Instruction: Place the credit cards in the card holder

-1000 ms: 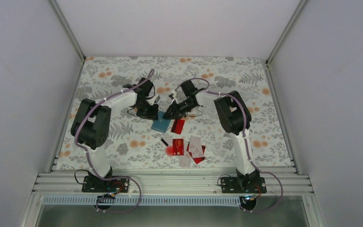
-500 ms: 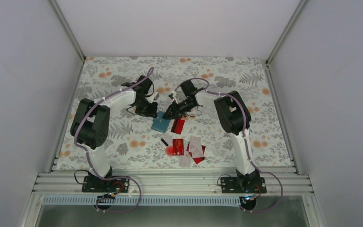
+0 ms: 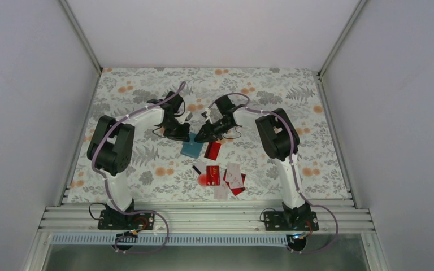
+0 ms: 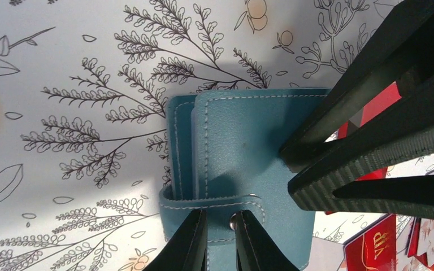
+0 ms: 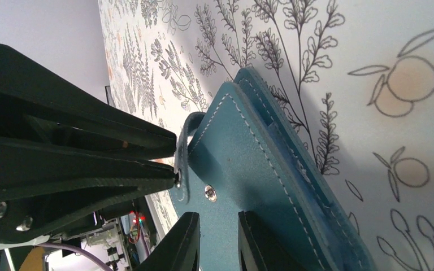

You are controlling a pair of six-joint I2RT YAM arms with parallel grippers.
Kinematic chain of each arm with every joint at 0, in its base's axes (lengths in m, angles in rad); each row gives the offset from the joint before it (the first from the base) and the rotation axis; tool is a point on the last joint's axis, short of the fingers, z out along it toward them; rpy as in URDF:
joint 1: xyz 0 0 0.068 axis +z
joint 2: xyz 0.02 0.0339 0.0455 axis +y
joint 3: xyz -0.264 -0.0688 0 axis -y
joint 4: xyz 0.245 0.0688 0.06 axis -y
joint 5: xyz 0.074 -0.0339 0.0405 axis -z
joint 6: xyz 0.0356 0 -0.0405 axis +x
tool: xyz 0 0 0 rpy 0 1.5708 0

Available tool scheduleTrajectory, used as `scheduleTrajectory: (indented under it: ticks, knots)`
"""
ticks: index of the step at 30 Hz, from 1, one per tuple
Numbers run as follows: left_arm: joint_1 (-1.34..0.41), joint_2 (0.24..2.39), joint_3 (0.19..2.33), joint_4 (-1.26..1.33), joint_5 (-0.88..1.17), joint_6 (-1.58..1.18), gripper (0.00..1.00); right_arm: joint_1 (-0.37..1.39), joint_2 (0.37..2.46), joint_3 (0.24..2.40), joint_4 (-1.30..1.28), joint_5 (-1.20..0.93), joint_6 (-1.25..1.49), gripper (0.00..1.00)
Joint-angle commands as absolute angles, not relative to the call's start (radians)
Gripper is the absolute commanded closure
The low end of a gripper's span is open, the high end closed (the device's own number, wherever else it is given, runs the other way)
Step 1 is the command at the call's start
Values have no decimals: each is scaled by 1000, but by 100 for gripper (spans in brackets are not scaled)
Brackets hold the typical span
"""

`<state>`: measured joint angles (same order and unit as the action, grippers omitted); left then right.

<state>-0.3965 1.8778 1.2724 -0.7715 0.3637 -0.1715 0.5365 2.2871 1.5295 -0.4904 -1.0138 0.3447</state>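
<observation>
Grippers both sit on the card holder (image 4: 243,135). The left gripper (image 4: 220,223), almost closed, pinches its strap (image 4: 215,202). The right gripper (image 5: 217,217), just as narrow, is still slightly open over the holder's face. Both arms reach inward with their wrists bent down, meeting mid-tabletop (image 3: 147,96). I cannot tell the holder's long axis. One red card (image 3: 212,149) lies just beside it on the right arm's side, and the other credit cards (image 3: 229,178) lie nearer the bases.

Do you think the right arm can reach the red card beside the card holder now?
Probably yes: the red card lies uncovered beside the right gripper, now busy at the card holder.
</observation>
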Motion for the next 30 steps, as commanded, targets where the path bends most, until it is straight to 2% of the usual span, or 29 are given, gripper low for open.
scheduleTrajectory:
  ticks: [1, 19, 23, 30]
  knots:
    - [-394, 1896, 1271, -742, 400, -156, 85, 561, 2380, 1526, -499, -824, 348, 81]
    - [-394, 1917, 1243, -710, 452, -156, 85, 565, 2392, 1537, -498, -816, 357, 82]
    - [-393, 1925, 1228, -692, 472, -138, 85, 571, 2397, 1547, -489, -790, 378, 86]
    - [-395, 1936, 1211, -662, 519, -126, 85, 588, 2408, 1570, -499, -774, 384, 86]
